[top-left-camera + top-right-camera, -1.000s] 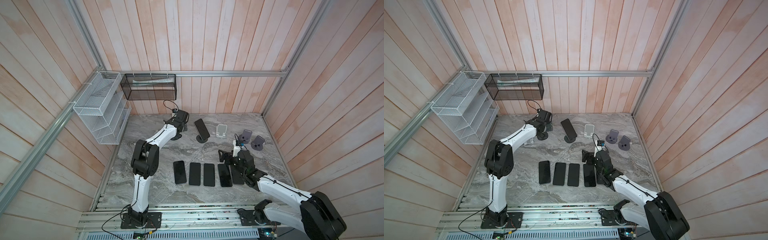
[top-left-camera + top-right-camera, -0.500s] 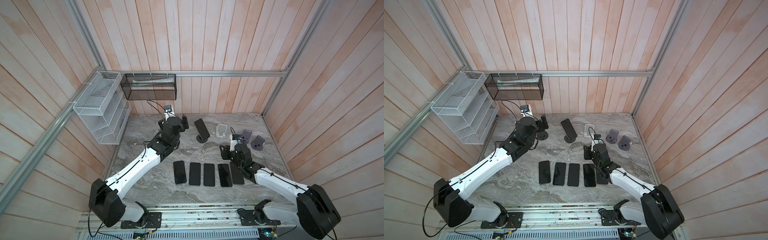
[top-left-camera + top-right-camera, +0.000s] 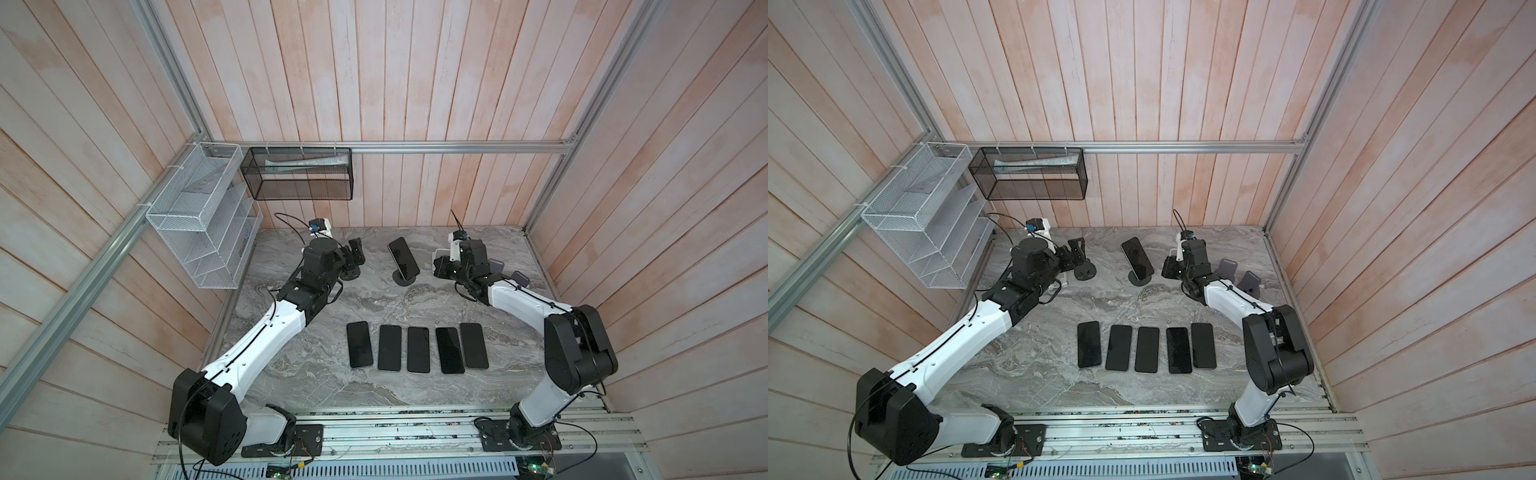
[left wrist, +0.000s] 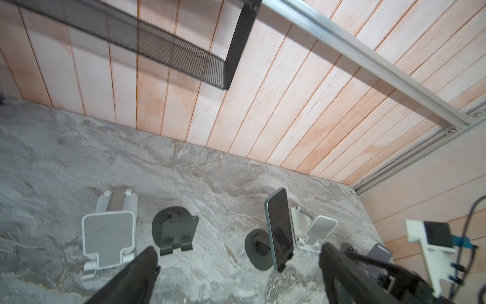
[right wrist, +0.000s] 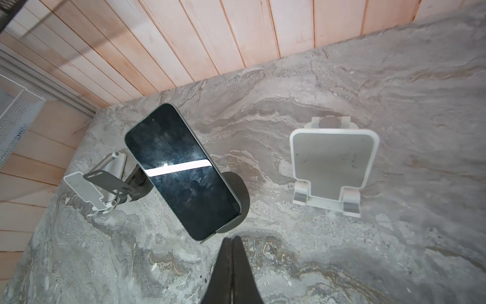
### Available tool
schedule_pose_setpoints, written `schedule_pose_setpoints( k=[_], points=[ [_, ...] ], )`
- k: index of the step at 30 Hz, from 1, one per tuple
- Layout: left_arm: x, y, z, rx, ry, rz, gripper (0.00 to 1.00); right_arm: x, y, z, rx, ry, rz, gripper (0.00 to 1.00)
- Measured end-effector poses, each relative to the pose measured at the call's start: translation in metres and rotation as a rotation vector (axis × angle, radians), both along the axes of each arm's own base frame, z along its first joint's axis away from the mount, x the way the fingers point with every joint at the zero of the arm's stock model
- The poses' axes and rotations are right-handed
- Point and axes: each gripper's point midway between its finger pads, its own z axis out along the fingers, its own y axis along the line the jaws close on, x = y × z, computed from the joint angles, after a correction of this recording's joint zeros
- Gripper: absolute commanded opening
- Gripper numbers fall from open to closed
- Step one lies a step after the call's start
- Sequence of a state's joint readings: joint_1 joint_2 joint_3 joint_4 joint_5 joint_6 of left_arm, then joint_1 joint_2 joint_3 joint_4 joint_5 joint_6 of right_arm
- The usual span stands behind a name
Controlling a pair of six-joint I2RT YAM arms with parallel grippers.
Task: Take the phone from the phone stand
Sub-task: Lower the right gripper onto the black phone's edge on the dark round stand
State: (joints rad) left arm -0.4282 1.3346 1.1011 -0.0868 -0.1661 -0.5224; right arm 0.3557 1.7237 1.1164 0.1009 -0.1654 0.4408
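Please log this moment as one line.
phone: on dark stand, untouched | left gripper: open, empty | right gripper: shut, empty | five phones: flat, in row

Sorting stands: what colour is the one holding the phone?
Dark grey stand, clearest in the right wrist view.

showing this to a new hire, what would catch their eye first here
The one phone propped tilted on a dark round stand at the back of the table, flanked by the open left gripper and the shut right gripper. Then the row of five phones lying flat nearer the front.
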Motion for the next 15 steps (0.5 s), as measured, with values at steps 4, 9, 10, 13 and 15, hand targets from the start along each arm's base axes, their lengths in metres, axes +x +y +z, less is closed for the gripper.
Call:
schedule_pose_setpoints(
  k=[4, 9, 10, 13, 15],
  points=[
    [-0.004, -0.013, 0.0, -0.07, 0.021, -0.074, 0.96, 0.006, 0.009, -0.035, 0.009, 0.097, 0.043, 0.04],
    [0.0, -0.014, -0.006, -0.115, 0.05, -0.105, 0.95, 0.011, 0.017, -0.064, 0.036, 0.174, 0.054, 0.14],
    [0.002, -0.012, -0.008, -0.12, 0.056, -0.103, 0.95, 0.01, 0.017, -0.065, 0.04, 0.181, 0.049, 0.15],
    [0.006, -0.006, -0.011, -0.142, 0.071, -0.097, 0.93, 0.015, 0.018, -0.06, 0.065, 0.168, 0.031, 0.16],
    [0.007, -0.003, -0.011, -0.156, 0.074, -0.095, 0.92, 0.017, 0.018, -0.058, 0.081, 0.163, 0.02, 0.23]
  ],
)
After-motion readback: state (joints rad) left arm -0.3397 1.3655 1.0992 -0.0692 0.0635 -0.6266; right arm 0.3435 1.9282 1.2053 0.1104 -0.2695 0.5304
